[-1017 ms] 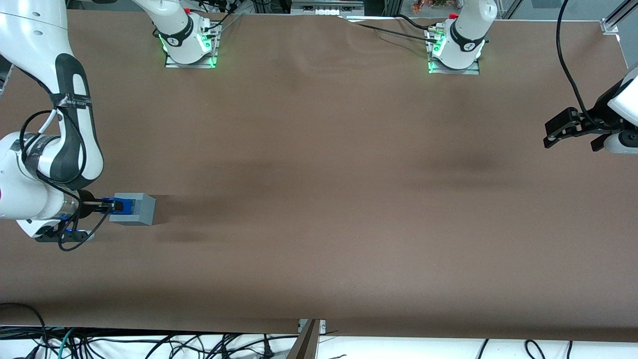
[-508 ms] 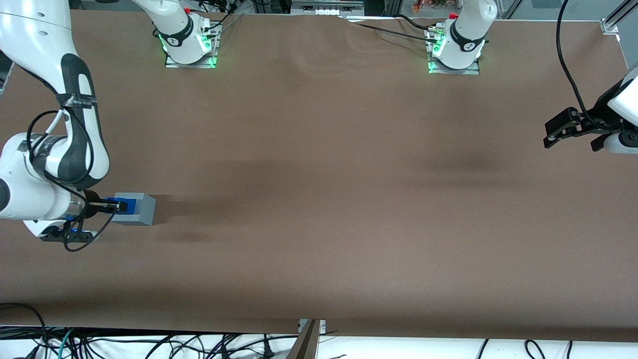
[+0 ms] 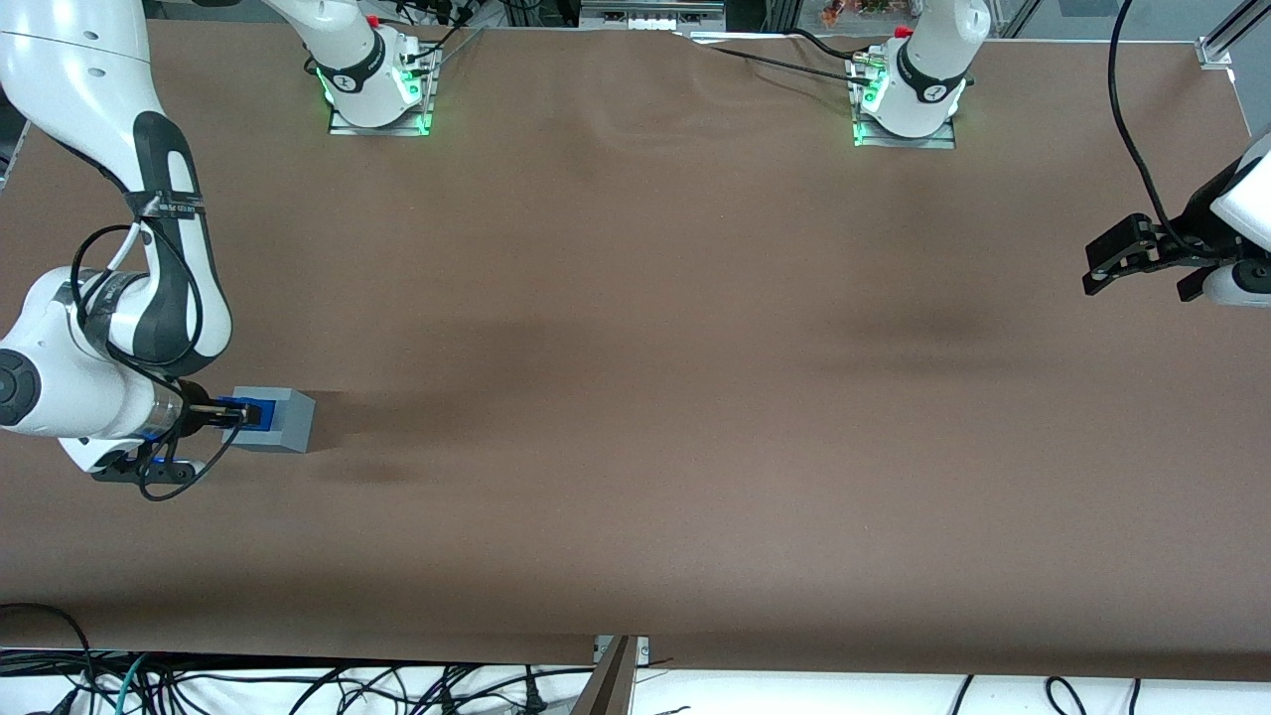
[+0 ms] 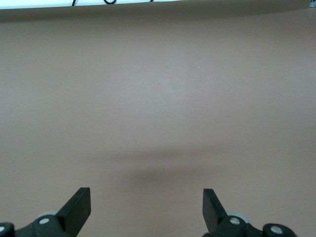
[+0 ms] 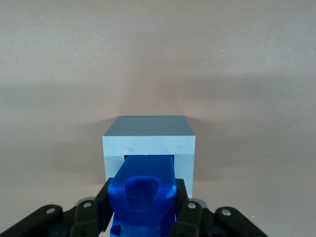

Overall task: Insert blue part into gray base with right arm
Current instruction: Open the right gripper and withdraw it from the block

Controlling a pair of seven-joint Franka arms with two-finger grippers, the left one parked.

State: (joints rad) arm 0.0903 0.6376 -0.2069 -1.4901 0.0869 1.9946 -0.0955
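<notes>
The gray base is a light-gray cube on the brown table at the working arm's end. The blue part sits at its top face, partly down in the square recess. My right gripper reaches down from above and is shut on the blue part. In the right wrist view the blue part fills the space between the black fingers and its tip enters the recess of the gray base.
The brown table stretches toward the parked arm's end. Two arm mounts with green lights stand at the table's edge farthest from the front camera. Cables lie along the edge nearest it.
My right arm has shifted a little toward the parked arm's end, and the gray base has slid slightly the same way. The blue part sits deeper in the recess.
</notes>
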